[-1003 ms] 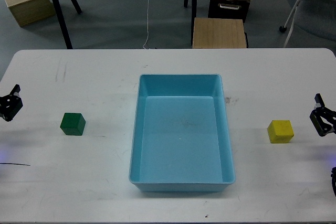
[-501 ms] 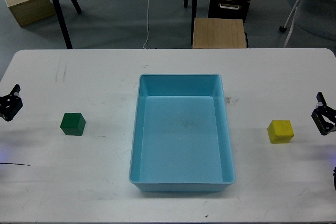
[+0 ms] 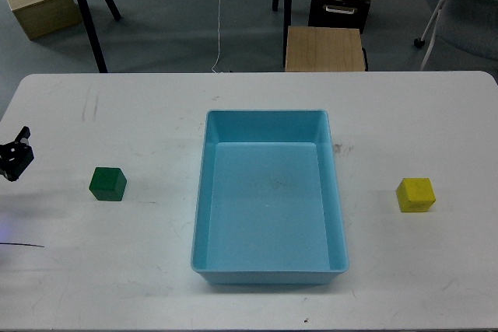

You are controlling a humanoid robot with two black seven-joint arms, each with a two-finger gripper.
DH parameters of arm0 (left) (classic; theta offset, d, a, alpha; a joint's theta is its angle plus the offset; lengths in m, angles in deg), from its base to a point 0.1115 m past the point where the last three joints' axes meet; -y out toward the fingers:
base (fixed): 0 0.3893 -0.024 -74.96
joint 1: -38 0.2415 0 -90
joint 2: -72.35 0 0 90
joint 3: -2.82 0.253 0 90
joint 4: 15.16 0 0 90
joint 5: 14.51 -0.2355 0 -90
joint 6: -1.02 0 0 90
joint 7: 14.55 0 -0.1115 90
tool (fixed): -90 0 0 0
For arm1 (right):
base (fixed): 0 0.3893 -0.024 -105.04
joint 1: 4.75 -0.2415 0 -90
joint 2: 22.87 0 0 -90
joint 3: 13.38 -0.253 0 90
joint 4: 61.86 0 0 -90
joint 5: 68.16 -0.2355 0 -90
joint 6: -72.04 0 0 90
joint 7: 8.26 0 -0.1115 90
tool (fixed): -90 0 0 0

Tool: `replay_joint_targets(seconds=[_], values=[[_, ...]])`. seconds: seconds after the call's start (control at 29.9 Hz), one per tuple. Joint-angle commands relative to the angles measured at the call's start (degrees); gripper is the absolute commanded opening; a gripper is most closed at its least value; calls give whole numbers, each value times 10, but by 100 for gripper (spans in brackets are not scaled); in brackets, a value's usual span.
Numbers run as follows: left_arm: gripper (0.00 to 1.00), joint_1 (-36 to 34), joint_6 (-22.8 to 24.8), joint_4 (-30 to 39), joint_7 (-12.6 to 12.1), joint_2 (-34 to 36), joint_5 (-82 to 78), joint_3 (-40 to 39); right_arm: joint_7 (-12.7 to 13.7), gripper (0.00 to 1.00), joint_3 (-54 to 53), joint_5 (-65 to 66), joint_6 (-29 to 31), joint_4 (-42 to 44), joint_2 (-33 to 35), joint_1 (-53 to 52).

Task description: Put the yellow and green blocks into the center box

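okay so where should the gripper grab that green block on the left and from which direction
Grip the green block across two opposite vertical side faces, coming straight down from above. It rests flat on the white table, slightly rotated, with open space all round, so turn the fingers to match its faces. The left gripper is nearest.

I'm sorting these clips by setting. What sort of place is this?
Probably a lab or workshop room, not a home. A plain white table carries only a blue box and two blocks, grey carpet lies behind it, and black stand legs, a wooden box and a loose cable sit on the floor.
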Motion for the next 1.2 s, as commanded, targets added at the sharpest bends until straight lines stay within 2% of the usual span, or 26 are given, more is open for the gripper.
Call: replay_joint_targets(seconds=[0.0, 0.1, 0.27, 0.4, 0.53, 0.7, 0.8, 0.9, 1.0, 1.17], values=[[100, 1, 0, 0, 0, 5, 1, -1, -3, 99, -2, 33, -23, 1, 66, -5], [100, 2, 0, 0, 0, 16, 1, 0, -9, 99, -5, 62, -60, 5, 113, -12], [100, 1, 0, 0, 0, 17, 1, 0, -10, 99, 3, 75, -71, 2, 204, -23], [100, 1, 0, 0, 0, 19, 1, -1, -15, 99, 5, 166, -94, 2, 271, -43], [100, 2, 0, 0, 0, 29, 1, -1, -31, 99, 3, 415, -126, -1, 271, -107], [100, 2, 0, 0, 0, 29, 1, 0, -34, 99, 6, 711, -126, -26, 271, -218], [100, 3, 0, 1, 0, 32, 1, 0, -39, 99, 3, 792, -126, -50, 271, -227], [100, 4, 0, 1, 0, 38, 1, 0, -66, 99, 2, 838, -125, -106, 271, -227], [100, 5, 0, 1, 1, 48, 1, 0, -73, 99, 1, 927, -123, -160, 271, -227], [100, 6, 0, 1, 1, 53, 1, 0, -105, 99, -1, 1079, -123, -187, 258, -226]])
